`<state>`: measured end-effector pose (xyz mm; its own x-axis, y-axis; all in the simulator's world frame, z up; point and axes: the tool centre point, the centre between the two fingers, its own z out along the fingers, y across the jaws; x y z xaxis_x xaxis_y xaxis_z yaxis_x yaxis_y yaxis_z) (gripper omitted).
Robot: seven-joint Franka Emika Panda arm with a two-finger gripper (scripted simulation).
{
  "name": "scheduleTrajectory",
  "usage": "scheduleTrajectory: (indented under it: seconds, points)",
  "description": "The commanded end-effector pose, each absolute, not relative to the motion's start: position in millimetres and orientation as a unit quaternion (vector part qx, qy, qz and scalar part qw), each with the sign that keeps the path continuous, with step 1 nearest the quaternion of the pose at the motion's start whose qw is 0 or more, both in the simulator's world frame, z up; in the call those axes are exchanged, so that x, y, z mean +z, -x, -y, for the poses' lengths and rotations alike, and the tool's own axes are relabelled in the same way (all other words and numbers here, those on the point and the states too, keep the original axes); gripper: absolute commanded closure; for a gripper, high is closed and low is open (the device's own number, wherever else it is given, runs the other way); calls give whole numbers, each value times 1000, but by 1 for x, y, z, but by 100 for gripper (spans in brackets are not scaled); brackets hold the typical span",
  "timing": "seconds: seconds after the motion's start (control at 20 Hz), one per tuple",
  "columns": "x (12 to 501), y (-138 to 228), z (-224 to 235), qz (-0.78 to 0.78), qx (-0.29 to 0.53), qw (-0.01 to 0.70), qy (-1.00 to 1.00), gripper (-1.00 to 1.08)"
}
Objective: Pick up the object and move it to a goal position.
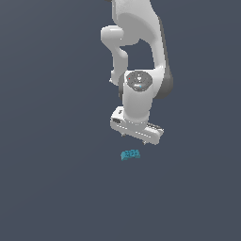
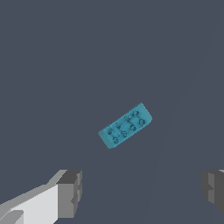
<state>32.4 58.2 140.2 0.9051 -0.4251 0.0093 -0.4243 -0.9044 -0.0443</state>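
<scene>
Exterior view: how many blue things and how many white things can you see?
Blue: 1, the tiny bumpy block
White: 1, the robot arm with its gripper
Total: 2

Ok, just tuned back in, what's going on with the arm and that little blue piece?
The gripper hangs above the teal-blue block with its fingers spread wide and nothing between them. The block lies flat on the grey floor, studs up, not touched by the gripper. The grasp has not yet begun.
</scene>
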Motion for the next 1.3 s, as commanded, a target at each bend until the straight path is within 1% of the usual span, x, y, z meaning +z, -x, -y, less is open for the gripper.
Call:
scheduleTrajectory:
  seconds: [0.0, 1.25]
  points:
    - [135, -34, -58, -253, -7, 20, 967, -92]
    - [86, -52, -53, -564, 2, 6, 825, -92]
